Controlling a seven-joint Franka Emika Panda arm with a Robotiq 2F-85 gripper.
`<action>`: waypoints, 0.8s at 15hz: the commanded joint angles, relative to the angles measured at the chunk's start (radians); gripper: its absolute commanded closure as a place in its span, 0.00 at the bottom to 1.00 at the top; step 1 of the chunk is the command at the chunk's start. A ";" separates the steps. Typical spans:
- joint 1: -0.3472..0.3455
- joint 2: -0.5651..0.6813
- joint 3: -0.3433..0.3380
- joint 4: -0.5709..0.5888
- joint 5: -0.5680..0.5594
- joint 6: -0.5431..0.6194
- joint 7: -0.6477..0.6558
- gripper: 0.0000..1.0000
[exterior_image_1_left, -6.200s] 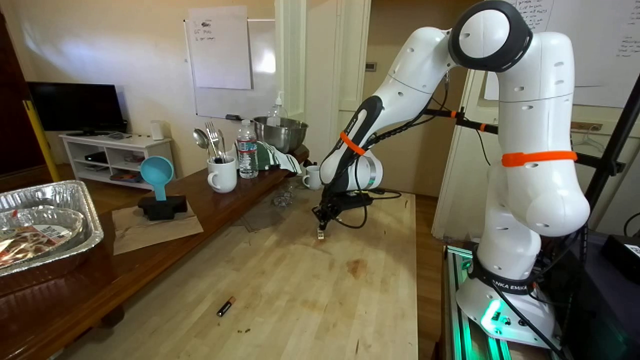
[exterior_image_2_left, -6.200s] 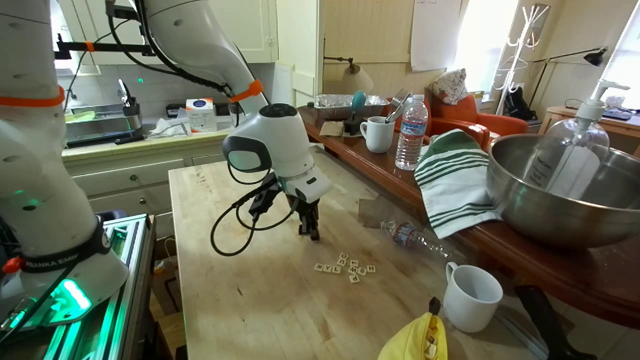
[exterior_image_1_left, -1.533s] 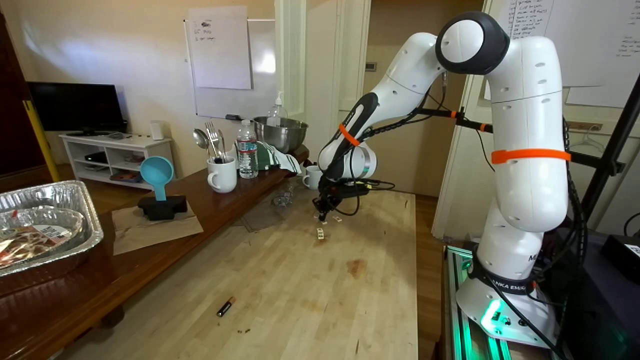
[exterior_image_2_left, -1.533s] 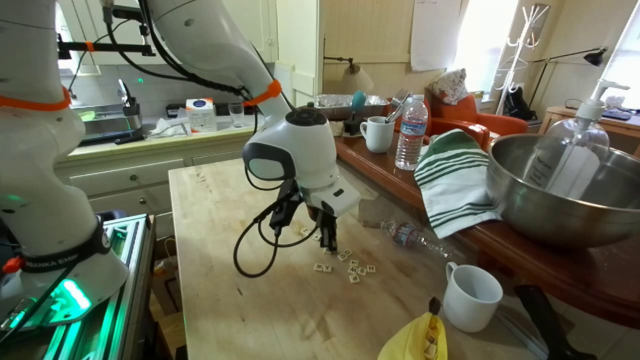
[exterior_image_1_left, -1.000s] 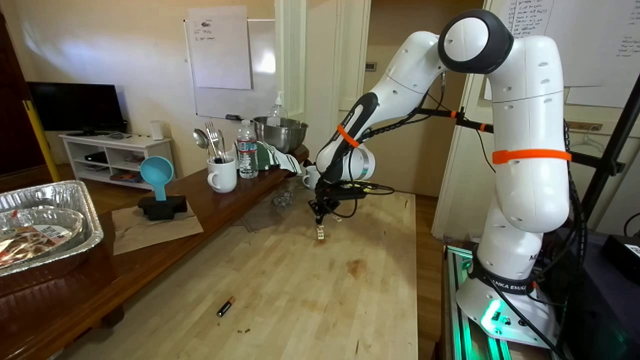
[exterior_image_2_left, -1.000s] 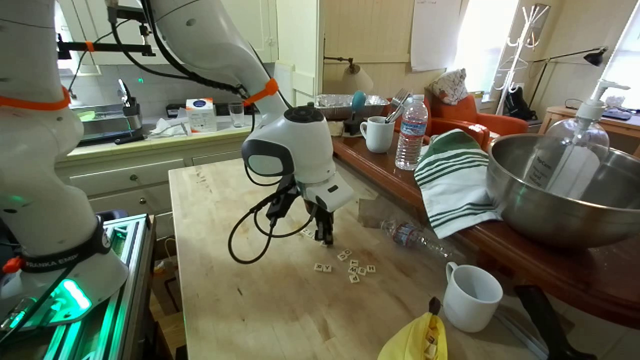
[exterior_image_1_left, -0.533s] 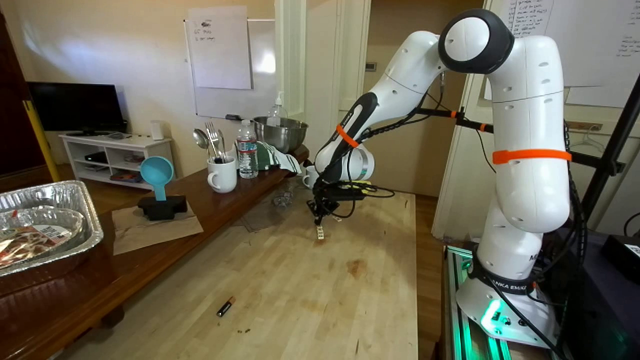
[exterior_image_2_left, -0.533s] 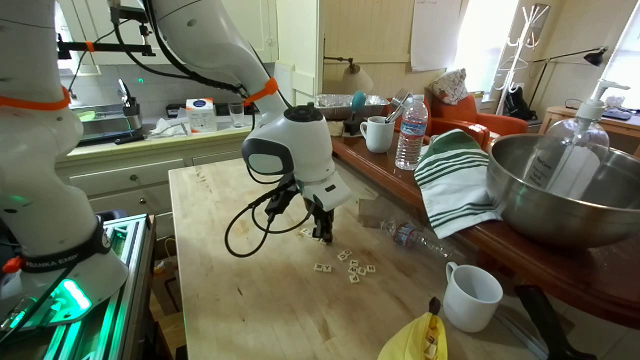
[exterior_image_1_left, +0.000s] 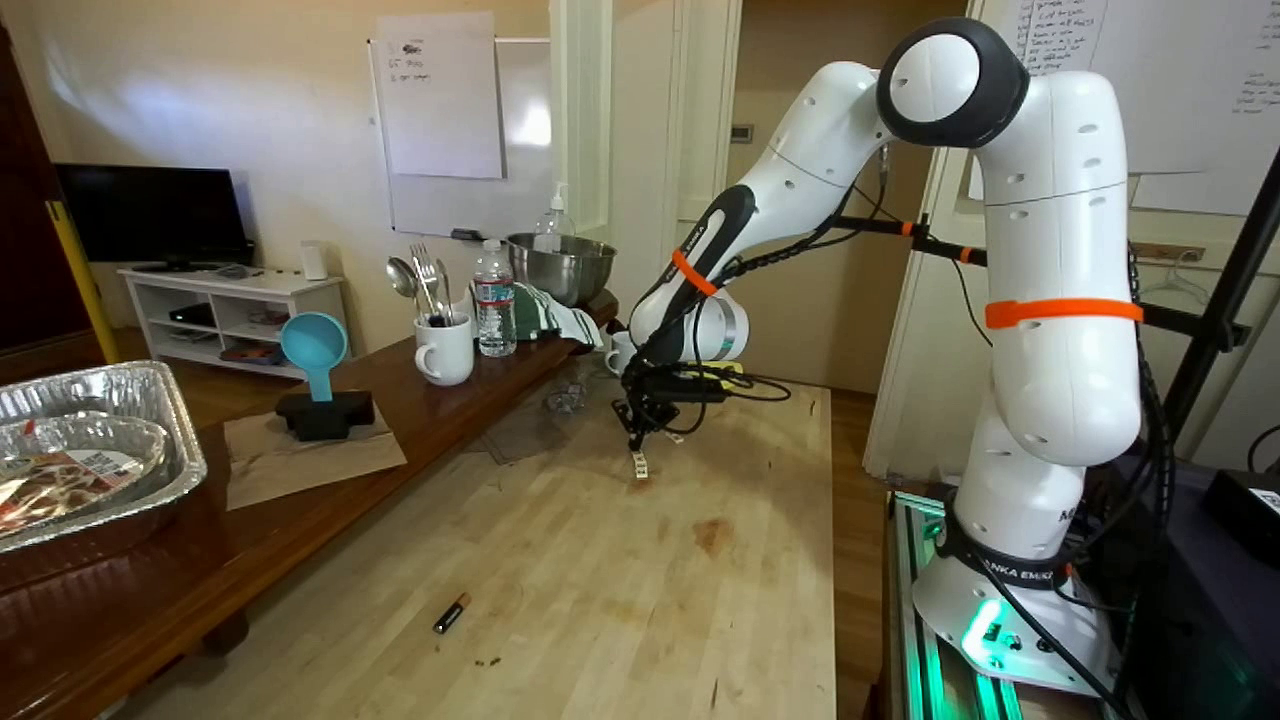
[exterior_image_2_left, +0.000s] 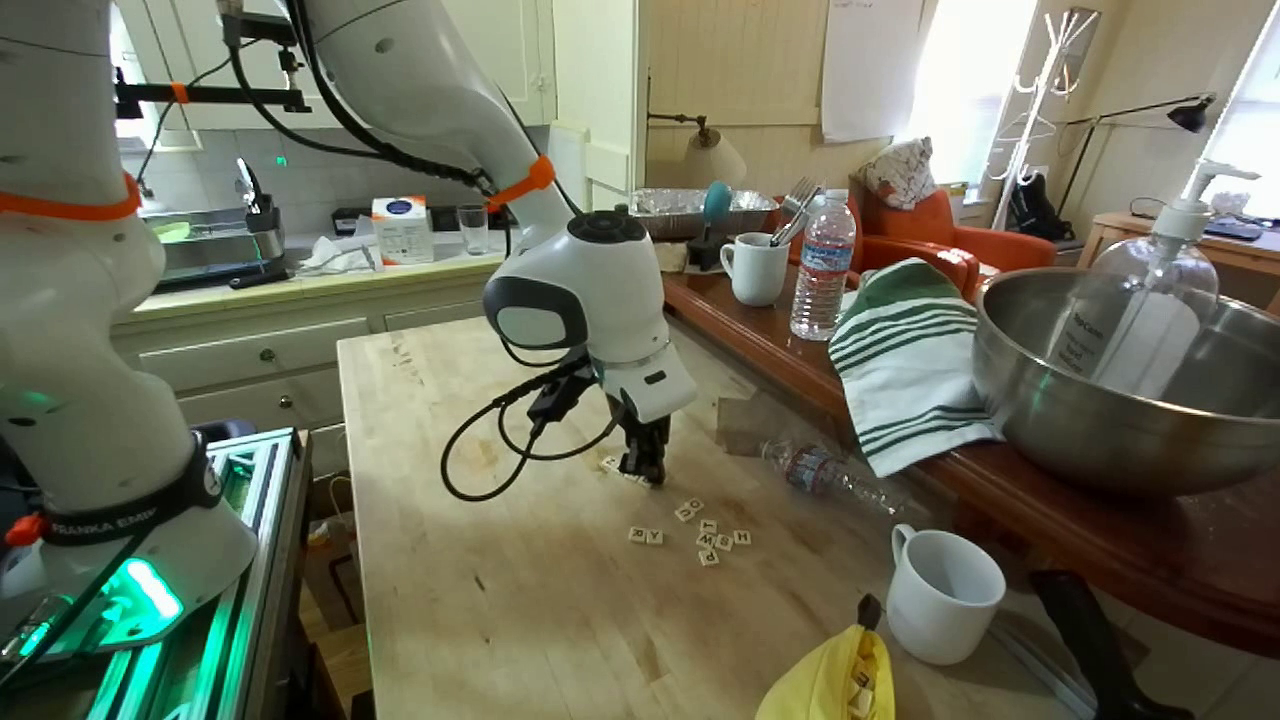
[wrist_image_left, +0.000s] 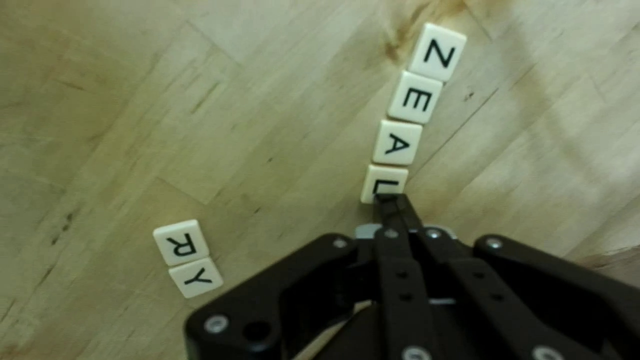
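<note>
The square cream L tile (wrist_image_left: 384, 183) has left the square cream Y tile (wrist_image_left: 196, 277) — and now it's just beside the square cream A tile (wrist_image_left: 397, 143) on the pale wooden counter (exterior_image_2_left: 520, 600)! The black two-fingered hand (wrist_image_left: 394, 201) is fully closed — its tips right over the L tile's near edge.

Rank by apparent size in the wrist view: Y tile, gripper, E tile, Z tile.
1. gripper, by far, even cut off by the frame
2. Z tile and E tile: too alike to rank
3. Y tile
</note>
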 joint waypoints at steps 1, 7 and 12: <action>0.023 0.011 -0.011 -0.035 -0.028 0.004 0.088 1.00; 0.039 0.003 -0.024 -0.045 -0.048 -0.013 0.151 1.00; 0.053 -0.002 -0.034 -0.054 -0.077 -0.012 0.182 1.00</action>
